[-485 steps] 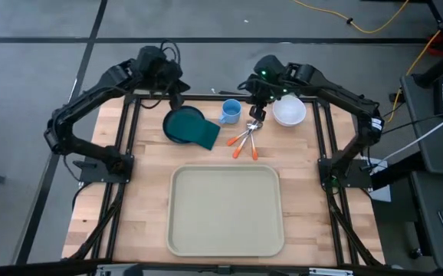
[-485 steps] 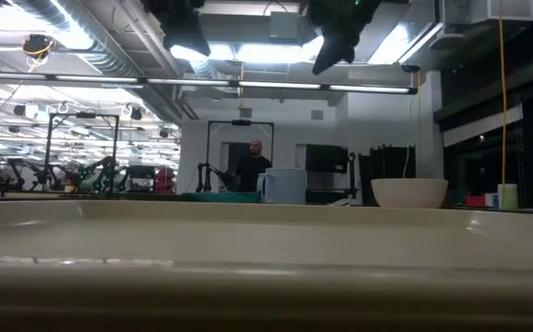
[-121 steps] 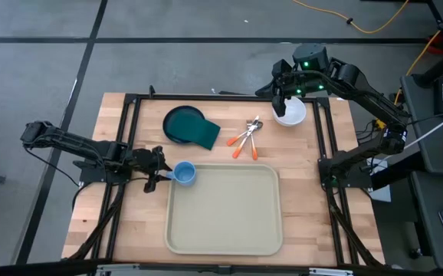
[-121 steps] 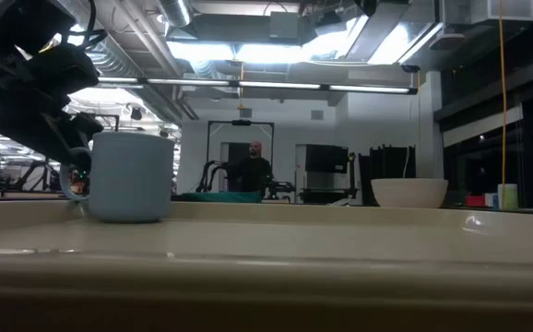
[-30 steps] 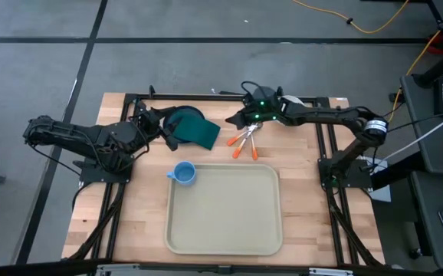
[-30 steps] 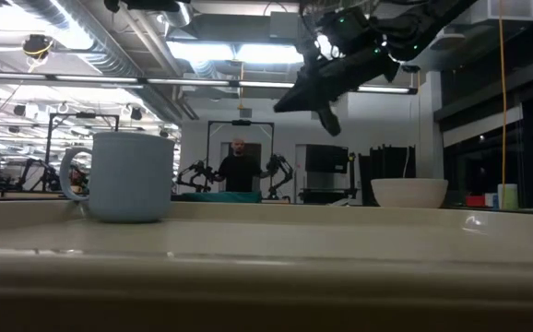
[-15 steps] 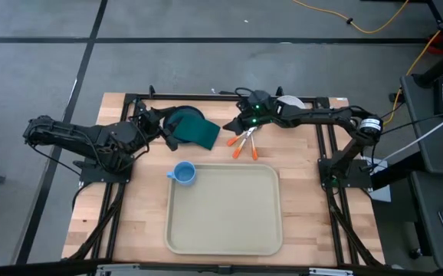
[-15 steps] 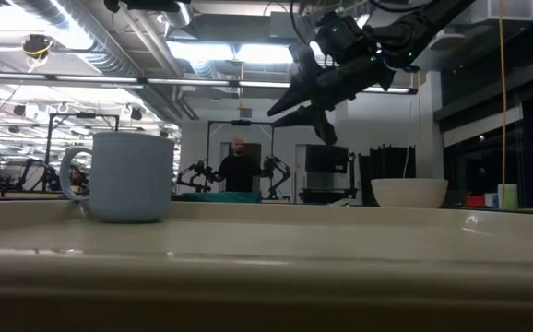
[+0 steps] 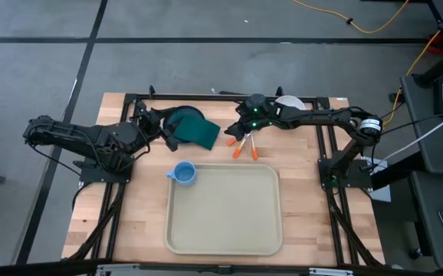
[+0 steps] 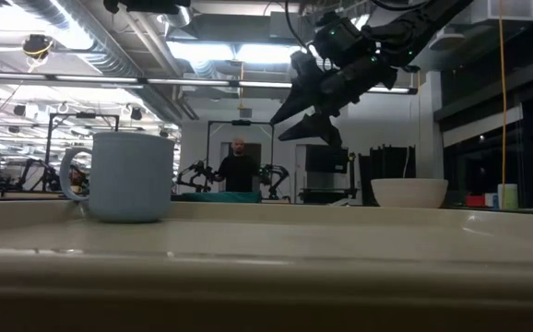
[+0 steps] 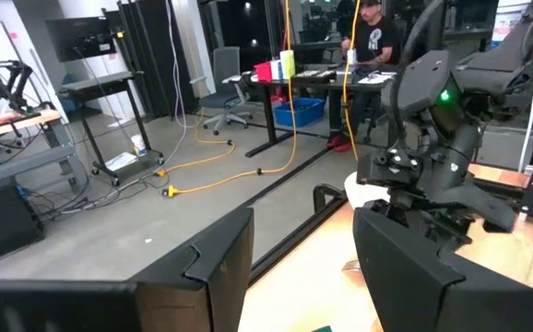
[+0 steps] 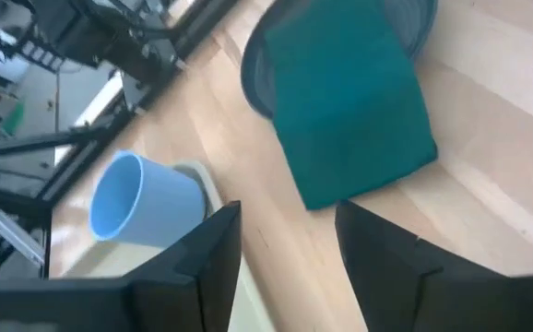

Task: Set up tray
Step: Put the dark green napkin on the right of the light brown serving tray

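While right gripper (image 9: 237,132) hovers spread over utensils (image 9: 244,142), note tray (image 9: 223,245) lies nearer you; left gripper (image 9: 162,132) also spread.

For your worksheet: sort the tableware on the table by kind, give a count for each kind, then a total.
Tray: 1
Blue mug: 1
Teal plate: 1
Green napkin: 1
White bowl: 1
Orange-handled utensils: cluster partly hidden, count unclear
Total: 5, plus the utensils
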Tool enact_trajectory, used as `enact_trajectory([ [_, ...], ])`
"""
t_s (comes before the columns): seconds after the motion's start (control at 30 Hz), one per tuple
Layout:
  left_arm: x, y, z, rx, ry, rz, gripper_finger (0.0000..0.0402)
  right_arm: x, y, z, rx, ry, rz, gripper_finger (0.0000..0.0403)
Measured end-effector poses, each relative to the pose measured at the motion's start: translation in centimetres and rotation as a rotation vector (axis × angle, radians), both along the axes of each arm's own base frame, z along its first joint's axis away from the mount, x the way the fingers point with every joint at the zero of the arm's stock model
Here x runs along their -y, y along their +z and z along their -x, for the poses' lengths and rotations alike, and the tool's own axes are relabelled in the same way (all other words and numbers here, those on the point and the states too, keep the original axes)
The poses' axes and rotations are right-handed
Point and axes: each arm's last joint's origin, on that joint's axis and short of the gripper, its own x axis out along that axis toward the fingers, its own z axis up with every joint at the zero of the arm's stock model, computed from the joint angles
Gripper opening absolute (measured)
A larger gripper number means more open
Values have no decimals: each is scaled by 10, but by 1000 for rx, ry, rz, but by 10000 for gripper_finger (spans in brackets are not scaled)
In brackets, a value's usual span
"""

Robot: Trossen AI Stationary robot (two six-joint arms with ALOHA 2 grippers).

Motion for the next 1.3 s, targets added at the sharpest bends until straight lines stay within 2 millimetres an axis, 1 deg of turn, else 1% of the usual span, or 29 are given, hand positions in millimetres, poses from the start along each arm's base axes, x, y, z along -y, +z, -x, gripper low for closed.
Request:
enact_trajectory([
  [0.1, 0, 0, 0, 0, 0, 0, 182, -9, 0, -3, 4, 42, 27, 180],
  [0.23, 0, 0, 0, -2, 0, 0, 182, -25, 0, -9, 6, 112, 66, 180],
  [0.33, 0, -2, 0, -25, -12, -2, 182, -35, 0, -12, -2, 113, 96, 180],
  [0.47, 0, -6, 1, -75, -10, -9, 182, -42, 0, -14, -7, 105, 100, 180],
  [0.57, 0, -6, 1, -74, -6, -9, 182, -47, 1, -15, -1, 118, 111, 180],
  [0.63, 0, -6, 1, -69, -8, -3, 182, -49, 5, -18, 18, 135, 127, 180],
  [0.73, 0, -6, 1, -50, -16, 18, 182, -52, 25, -27, 95, 185, 155, 180],
  [0.9, 0, -6, 1, -37, -21, 33, 182, -51, 77, -42, 257, 226, 247, 179],
  [1.0, 0, -7, 1, -3, 2, 69, 182, -50, 107, -47, 322, 235, 303, 167],
  [1.07, -1, -9, 2, 3, 31, 93, 182, -50, 128, -48, 369, 242, 347, 152],
  [1.17, -1, -19, 6, -57, 63, 122, 181, -50, 156, -48, 409, 256, 408, 117],
  [1.3, -2, -30, 11, -94, 109, 185, 166, -51, 185, -43, 409, 277, 461, 51],
])
